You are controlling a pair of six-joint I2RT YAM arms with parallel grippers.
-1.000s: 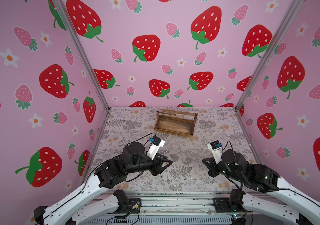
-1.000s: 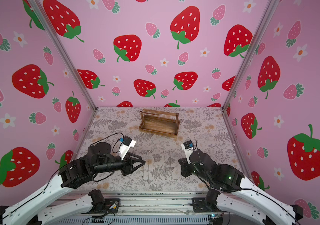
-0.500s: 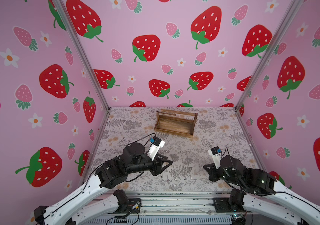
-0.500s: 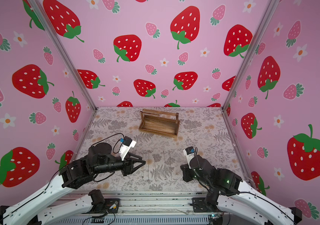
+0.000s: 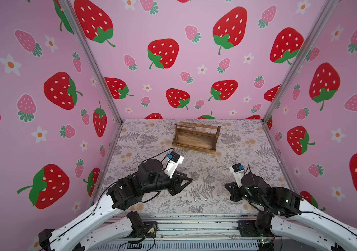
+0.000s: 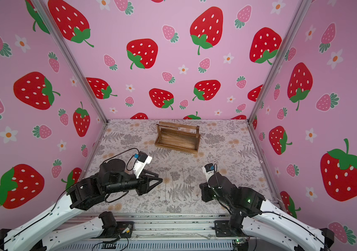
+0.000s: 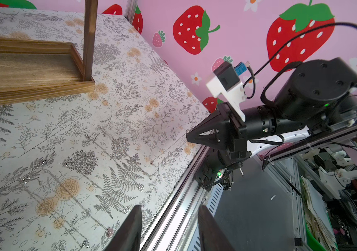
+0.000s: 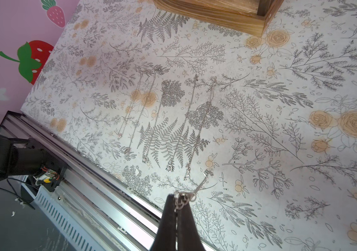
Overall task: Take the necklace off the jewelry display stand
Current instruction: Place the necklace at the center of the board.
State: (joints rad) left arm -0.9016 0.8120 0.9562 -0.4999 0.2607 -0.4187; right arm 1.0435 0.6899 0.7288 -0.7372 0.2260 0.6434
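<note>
Necklace chain (image 8: 200, 184) sits clamped in my right pincer (image 8: 176, 202), plain in the right wrist view yet hidden under the arm in both top views. Those show the jewelry display stand (image 5: 196, 139) (image 6: 177, 139) whole, upright toward the far side of the desk (image 5: 249, 156), well apart from both arms; my left pincer (image 7: 168, 230) stands apart, empty.

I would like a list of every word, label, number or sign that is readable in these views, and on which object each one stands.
No text can be read with certainty.
White camera mount on the right arm: small dark print, too small to read.
Blue connector on that camera: faint marks, too blurred to read.
The jewelry display stand, strawberry walls and floral table cover: no writing, only patterns.
</note>
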